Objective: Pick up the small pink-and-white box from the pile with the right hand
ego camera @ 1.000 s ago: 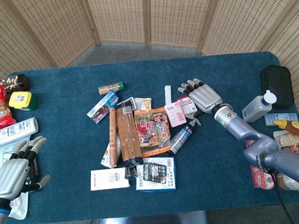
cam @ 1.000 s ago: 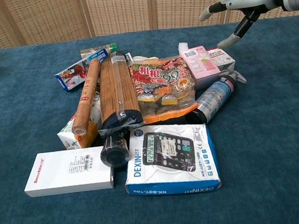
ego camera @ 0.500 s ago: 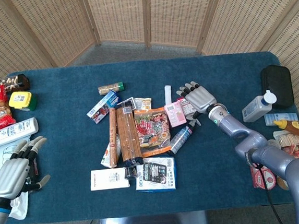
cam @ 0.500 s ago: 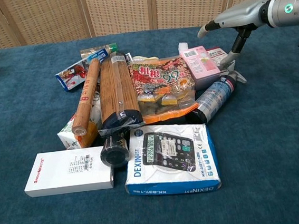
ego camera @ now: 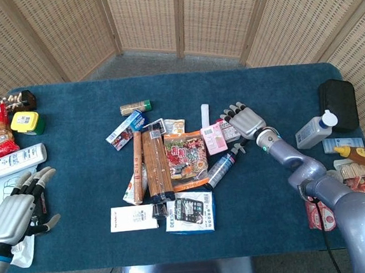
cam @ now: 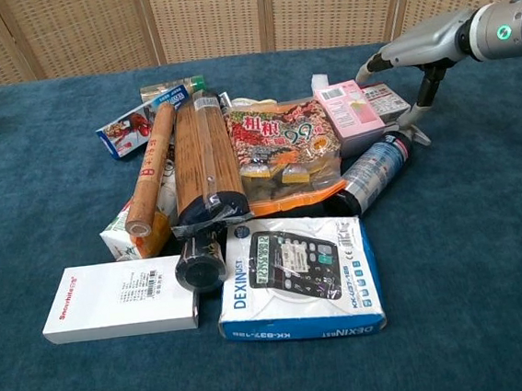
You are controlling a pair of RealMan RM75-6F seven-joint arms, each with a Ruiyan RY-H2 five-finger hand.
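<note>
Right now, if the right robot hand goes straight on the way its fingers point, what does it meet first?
Probably the small pink-and-white box under its fingertips; the right robot hand points toward the pile's right edge. The bigger pink box lies just beyond. Depth is unclear.

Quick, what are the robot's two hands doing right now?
Left hand: open, holding nothing, beside the pile.
Right hand: open, fingers spread over the small pink-and-white box, holding nothing yet.

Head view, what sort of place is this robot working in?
Probably a staged test area rather than a home or shop: a blue carpeted table heaped with assorted packaged goods, such as a boxed Dexin calculator, closed in by folding woven-cane screens.
</note>
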